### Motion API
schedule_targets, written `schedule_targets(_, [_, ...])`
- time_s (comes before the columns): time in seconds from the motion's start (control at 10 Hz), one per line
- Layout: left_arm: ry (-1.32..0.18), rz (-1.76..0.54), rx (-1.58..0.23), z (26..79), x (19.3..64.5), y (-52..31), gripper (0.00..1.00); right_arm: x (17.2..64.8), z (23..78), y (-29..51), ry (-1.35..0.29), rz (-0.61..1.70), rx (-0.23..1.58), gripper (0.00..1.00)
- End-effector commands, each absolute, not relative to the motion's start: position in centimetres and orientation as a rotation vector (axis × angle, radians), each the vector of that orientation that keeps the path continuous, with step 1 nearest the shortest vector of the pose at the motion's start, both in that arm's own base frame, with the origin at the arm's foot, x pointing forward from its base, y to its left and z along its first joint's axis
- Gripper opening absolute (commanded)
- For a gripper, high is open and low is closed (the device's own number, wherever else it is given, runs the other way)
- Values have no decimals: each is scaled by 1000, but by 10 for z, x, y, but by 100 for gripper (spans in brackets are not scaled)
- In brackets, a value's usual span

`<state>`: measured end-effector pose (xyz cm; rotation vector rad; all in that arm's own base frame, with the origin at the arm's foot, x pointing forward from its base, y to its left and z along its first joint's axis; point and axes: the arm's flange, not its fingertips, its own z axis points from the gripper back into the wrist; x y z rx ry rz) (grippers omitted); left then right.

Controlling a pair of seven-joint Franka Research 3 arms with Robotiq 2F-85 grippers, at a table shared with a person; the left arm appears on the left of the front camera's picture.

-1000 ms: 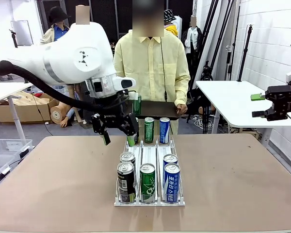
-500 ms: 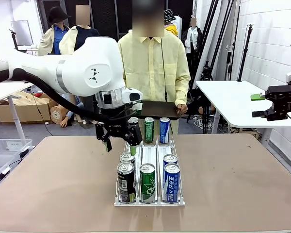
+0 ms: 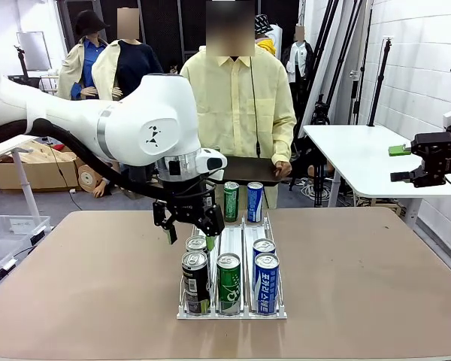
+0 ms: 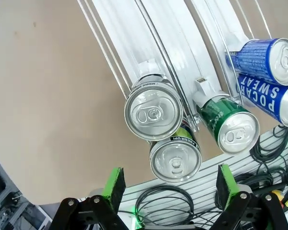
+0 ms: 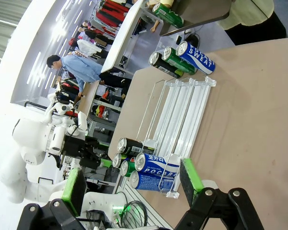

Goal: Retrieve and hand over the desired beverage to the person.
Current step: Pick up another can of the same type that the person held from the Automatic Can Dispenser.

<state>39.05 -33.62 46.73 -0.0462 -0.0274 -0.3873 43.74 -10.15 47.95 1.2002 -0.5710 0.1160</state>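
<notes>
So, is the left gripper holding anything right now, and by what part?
Nothing held: the left gripper hovers open over the left-lane cans.

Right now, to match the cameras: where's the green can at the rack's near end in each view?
Front view: green can, low centre.
Left wrist view: can right of centre.
Right wrist view: can lower left.
Shared landmark: white rack.

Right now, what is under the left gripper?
Below the open left gripper stand a black-rimmed can and, next to it, a green-labelled can, both upright in the white rack's outer lane. Their lids hide most of their sides. From the front, the gripper covers that lane's far end.
</notes>
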Motion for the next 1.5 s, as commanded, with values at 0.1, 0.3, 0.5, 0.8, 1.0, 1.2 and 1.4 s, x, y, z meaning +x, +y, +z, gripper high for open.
schedule_targets(0.1, [-49,-359,-3,454,389,-345,100,438,481,-102,-569,117,1210,100])
schedule_targets(0.3, [-46,-360,-7,448,390,-348,100,438,481,-102,-569,117,1210,100])
schedule_targets(0.5, [-45,-354,1,441,389,-350,100,438,481,-102,-569,117,1210,100])
schedule_targets(0.8, [-54,-340,3,430,390,-352,100,438,481,-102,-569,117,1210,100])
schedule_targets(1.0, [-62,-327,25,424,391,-350,100,438,481,-102,-569,117,1210,100])
schedule_targets(1.2, [-67,-332,23,422,392,-349,100,438,481,-102,-569,117,1210,100])
schedule_targets(1.4, [-74,-323,13,420,393,-348,100,438,481,-102,-569,117,1210,100])
